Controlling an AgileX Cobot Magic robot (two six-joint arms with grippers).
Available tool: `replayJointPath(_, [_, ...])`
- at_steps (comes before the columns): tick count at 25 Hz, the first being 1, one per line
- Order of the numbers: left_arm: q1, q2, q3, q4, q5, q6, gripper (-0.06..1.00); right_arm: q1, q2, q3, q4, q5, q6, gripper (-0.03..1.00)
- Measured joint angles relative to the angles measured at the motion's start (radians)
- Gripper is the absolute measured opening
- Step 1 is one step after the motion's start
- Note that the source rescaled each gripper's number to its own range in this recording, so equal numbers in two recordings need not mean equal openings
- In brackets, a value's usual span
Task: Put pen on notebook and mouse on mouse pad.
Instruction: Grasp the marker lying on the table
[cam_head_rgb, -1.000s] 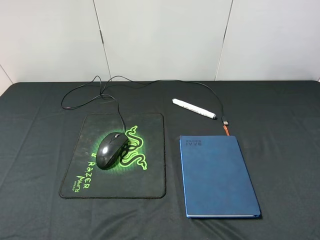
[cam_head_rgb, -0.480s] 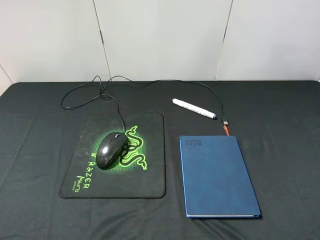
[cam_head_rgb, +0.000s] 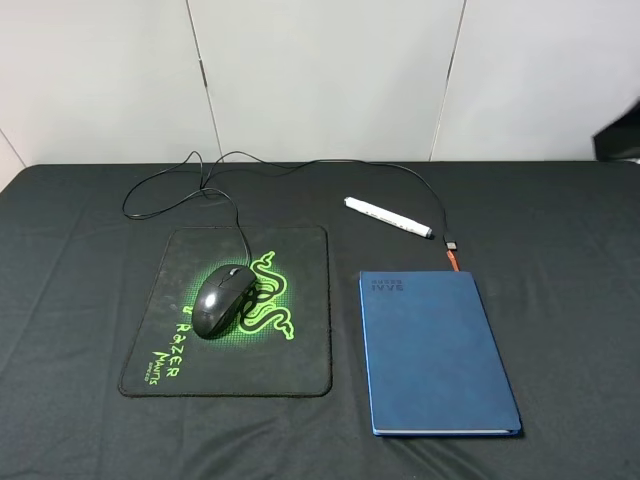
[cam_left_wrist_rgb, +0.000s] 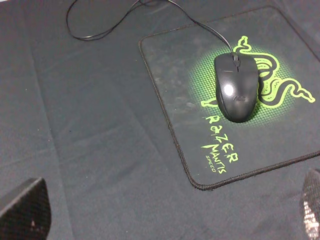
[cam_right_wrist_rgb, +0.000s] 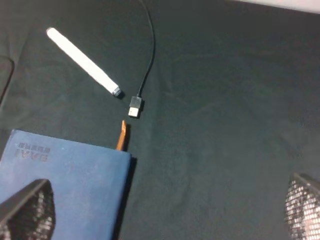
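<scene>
Left wrist: mouse (cam_left_wrist_rgb: 236, 87) on "Razer Mantis Speed" mouse pad (cam_left_wrist_rgb: 170, 65); left gripper (cam_left_wrist_rgb: 167, 214), right gripper (cam_right_wrist_rgb: 165, 210) wide.

Glossy black plastic mouse (cam_head_rgb: 222, 300) with a bright highlight, matt black cloth mouse pad (cam_head_rgb: 305, 365) with a stitched rim and pale dusty scuffs, smooth dark blue notebook (cam_head_rgb: 435, 350) cover with a faint sheen, smooth white plastic pen (cam_head_rgb: 388, 216), matt dark creased tablecloth (cam_head_rgb: 560, 250)

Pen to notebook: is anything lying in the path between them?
Nothing visible blocks it: bare cloth separates the pen from the notebook. The mouse cable's USB plug and the orange ribbon lie just beside the pen's tip, off the direct line.
</scene>
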Motion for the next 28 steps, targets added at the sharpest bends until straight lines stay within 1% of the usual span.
replayJointPath(7, [0.000,0.000,0.000,0.000,0.000,0.000,1.00,0.000,0.216,-0.149,0.096,-0.001,-0.187,1.00])
replayJointPath(11, [0.000,0.000,0.000,0.000,0.000,0.000,1.00,0.013,0.323,-0.210,0.121,-0.004,-0.256,1.00])
replayJointPath(15, [0.000,0.000,0.000,0.000,0.000,0.000,1.00,0.100,0.428,-0.251,0.112,-0.036,-0.298,1.00])
replayJointPath(17, [0.000,0.000,0.000,0.000,0.000,0.000,1.00,0.160,0.482,-0.271,0.092,-0.053,-0.303,1.00])
replayJointPath(23, [0.000,0.000,0.000,0.000,0.000,0.000,1.00,0.309,0.676,-0.382,0.066,-0.055,-0.305,1.00])
replayJointPath(26, [0.000,0.000,0.000,0.000,0.000,0.000,1.00,0.353,0.774,-0.463,0.066,-0.051,-0.305,1.00])
replayJointPath(28, [0.000,0.000,0.000,0.000,0.000,0.000,1.00,0.367,0.832,-0.529,0.066,-0.041,-0.305,1.00])
